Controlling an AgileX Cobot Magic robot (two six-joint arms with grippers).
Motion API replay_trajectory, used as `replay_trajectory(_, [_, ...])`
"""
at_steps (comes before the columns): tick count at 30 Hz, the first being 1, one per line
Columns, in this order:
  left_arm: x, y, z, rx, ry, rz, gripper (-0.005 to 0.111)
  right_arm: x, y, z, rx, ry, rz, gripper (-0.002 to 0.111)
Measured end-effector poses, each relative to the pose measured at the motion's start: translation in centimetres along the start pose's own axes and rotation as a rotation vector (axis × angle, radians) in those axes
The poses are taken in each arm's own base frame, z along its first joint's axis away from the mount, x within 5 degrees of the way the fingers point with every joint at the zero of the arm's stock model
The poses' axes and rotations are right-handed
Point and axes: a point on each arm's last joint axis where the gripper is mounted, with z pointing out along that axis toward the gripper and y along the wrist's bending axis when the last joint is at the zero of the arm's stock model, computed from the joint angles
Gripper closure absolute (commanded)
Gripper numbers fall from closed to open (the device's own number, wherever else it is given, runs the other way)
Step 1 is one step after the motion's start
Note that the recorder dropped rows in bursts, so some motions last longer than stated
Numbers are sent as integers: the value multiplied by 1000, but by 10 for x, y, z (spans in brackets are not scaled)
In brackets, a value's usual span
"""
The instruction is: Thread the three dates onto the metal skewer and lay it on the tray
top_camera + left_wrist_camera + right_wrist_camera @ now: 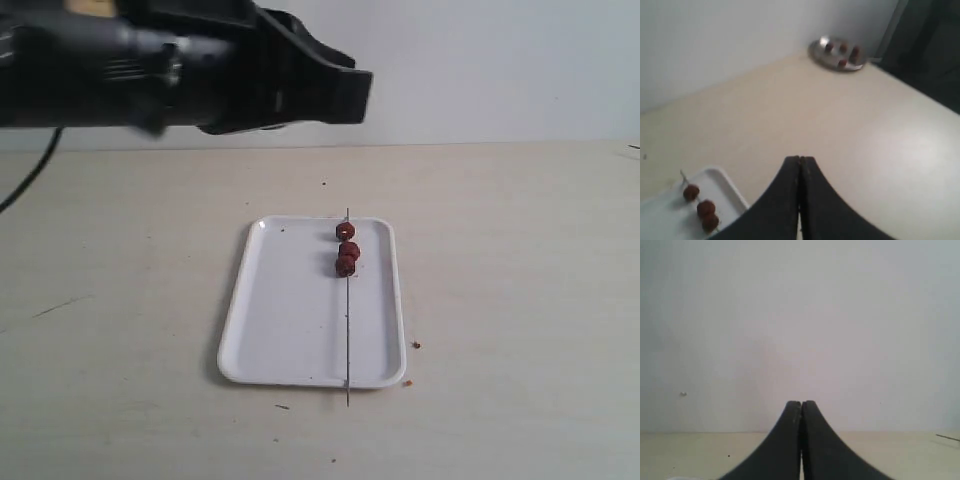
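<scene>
The left tool [800, 161], clenched on nothing, hangs raised over the surface [520, 260], apart from the tray [290, 320]. The right tool [801, 404] is clenched and empty too. The skewer [347, 330] lies along the tray's right side, three dates [346, 250] threaded near its far end.

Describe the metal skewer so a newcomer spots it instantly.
On the beige table sits a flat white rectangular tray. Along its right side in the exterior view lies a thin dark metal skewer, overhanging both short rims. It carries three wrinkled reddish-brown dates.
</scene>
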Motion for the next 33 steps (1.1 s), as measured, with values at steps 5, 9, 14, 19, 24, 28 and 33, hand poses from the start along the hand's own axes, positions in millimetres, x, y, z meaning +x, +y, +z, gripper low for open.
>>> replay_trajectory(5, [19,-5,-56,11,-221,96,107,1,0,0,0,8,2,108])
replay_trajectory(9, [46,0,-82,0,-247,115,107,1,0,0,0,10,2,108])
replay_trajectory(14, [72,4,-102,7,-196,119,107,1,0,0,0,10,2,108])
replay_trajectory(19, [88,5,-107,4,-119,336,107,1,0,0,0,10,2,108])
replay_trajectory(24, [88,17,-122,-66,-97,376,107,1,0,0,0,11,2,108])
replay_trajectory(28, [88,64,-167,-406,-243,-44,107,1,0,0,0,11,2,108])
replay_trajectory(33, [124,62,-215,-642,-418,-79,107,1,0,0,0,11,2,108])
